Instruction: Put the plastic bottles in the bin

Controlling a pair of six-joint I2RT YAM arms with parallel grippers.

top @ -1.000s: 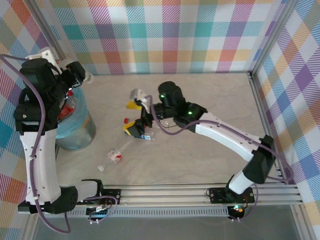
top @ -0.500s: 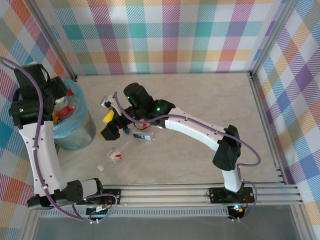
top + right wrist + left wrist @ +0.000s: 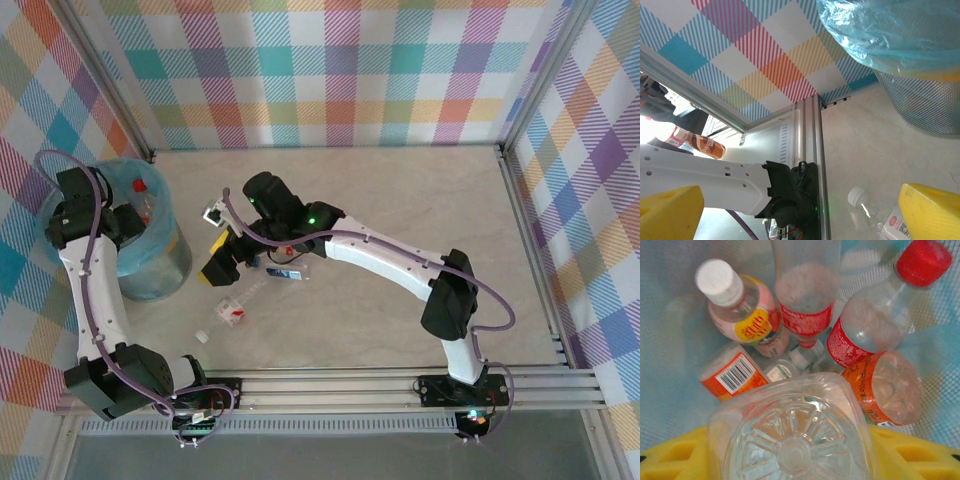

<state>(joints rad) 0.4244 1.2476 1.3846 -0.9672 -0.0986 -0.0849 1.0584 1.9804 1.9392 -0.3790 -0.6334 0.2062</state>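
Two slim robot arms, a left arm (image 3: 88, 300) and a right arm (image 3: 385, 258), each with glossy white shells between bulky black joints. A thin purple cable (image 3: 96, 235) runs loosely along each arm. Small green lights (image 3: 311, 211) glow on the right arm's black wrist. Each arm ends in two chunky, ridged yellow fingers (image 3: 929, 210).
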